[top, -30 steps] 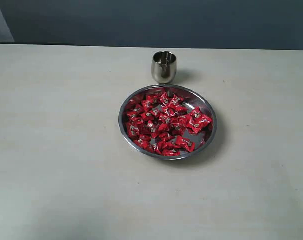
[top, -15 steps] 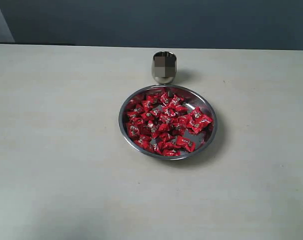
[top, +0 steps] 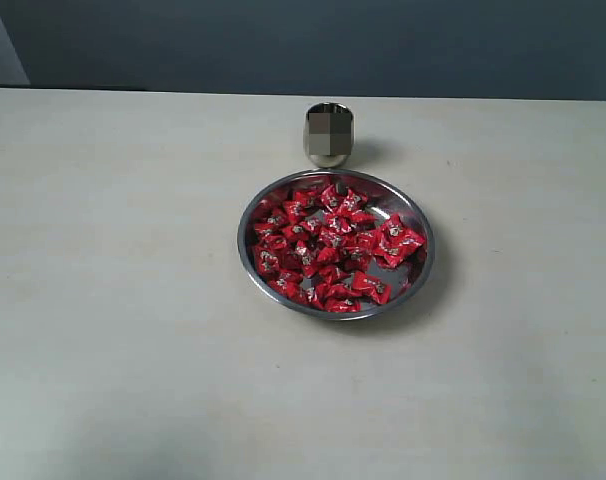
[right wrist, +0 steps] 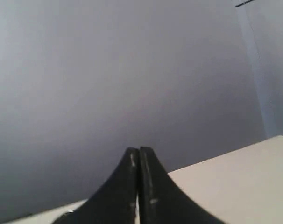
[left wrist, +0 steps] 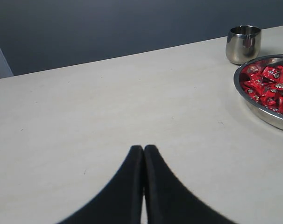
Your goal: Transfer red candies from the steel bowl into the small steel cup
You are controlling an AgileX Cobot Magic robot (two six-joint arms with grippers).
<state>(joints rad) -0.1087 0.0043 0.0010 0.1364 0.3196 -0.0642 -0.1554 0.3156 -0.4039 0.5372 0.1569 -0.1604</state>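
Note:
The steel bowl (top: pixel 424 232) sits mid-table, heaped with many red candies (top: pixel 328 250). Just behind it stands the small steel cup (top: pixel 329 134). Neither arm shows in the exterior view. In the left wrist view my left gripper (left wrist: pixel 143 148) is shut with nothing in it, low over bare table, well away from the steel bowl (left wrist: pixel 267 118), its red candies (left wrist: pixel 268 86) and the small steel cup (left wrist: pixel 243 44). My right gripper (right wrist: pixel 139 150) is shut and holds nothing, aimed at the grey wall above the table's far edge; the rim of the small steel cup just shows at the bottom left of the right wrist view.
The pale table (top: pixel 133 280) runs wide on both sides of the bowl. A dark grey wall (top: pixel 383 45) rises behind its far edge. A pale panel (right wrist: pixel 267 65) stands at the side of the wall in the right wrist view.

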